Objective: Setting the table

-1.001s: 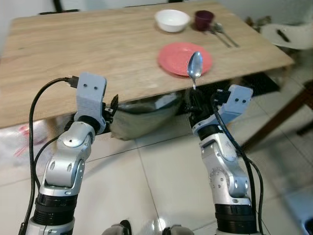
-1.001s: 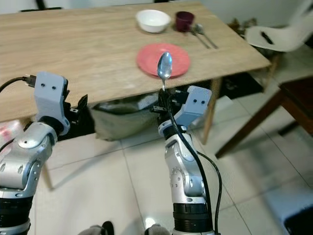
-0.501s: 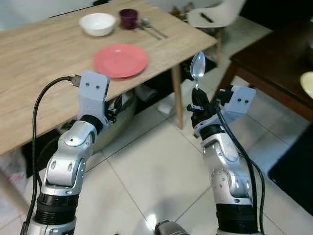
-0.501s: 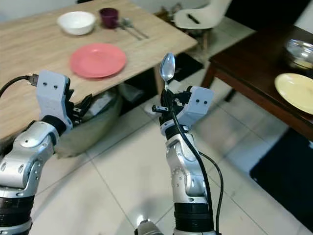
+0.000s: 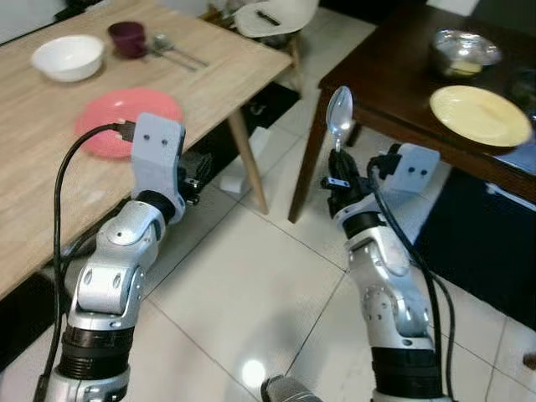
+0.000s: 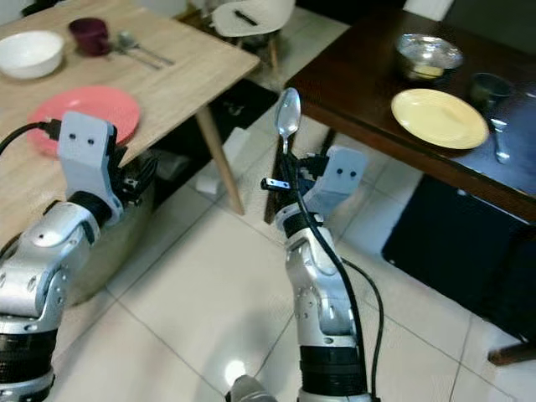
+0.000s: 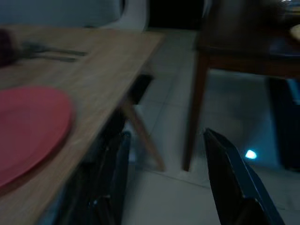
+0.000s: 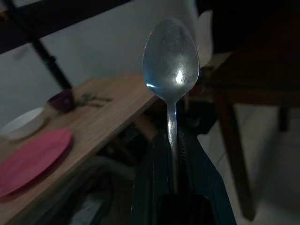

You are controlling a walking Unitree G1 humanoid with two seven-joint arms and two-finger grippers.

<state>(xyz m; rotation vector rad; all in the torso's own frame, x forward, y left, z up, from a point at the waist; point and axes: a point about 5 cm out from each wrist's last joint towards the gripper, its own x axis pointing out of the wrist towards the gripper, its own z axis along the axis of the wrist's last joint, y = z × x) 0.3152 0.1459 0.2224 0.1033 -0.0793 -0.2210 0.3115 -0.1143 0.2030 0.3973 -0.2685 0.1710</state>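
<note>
My right gripper (image 5: 336, 181) is shut on the handle of a metal spoon (image 5: 338, 117) and holds it upright, bowl end up, over the tiled floor between two tables. In the right wrist view the spoon (image 8: 171, 61) stands straight out of the closed fingers (image 8: 152, 178). My left gripper (image 7: 164, 187) is open and holds nothing, raised beside the light wooden table (image 5: 209, 71). On that table lie a pink plate (image 5: 126, 117), a white bowl (image 5: 69, 57), a maroon cup (image 5: 127, 38) and some cutlery (image 5: 172, 52).
A dark wooden table (image 5: 394, 92) stands to the right with a yellow plate (image 5: 479, 115), a metal bowl (image 5: 465, 52) and a glass (image 6: 488, 86). A white chair (image 5: 272, 17) is behind the light table. A table leg (image 5: 245, 159) stands close to my left arm.
The camera has swung to the right: the light table has slid to the left of the view and the dark table has come in. Both arms keep their pose, spoon still held.
</note>
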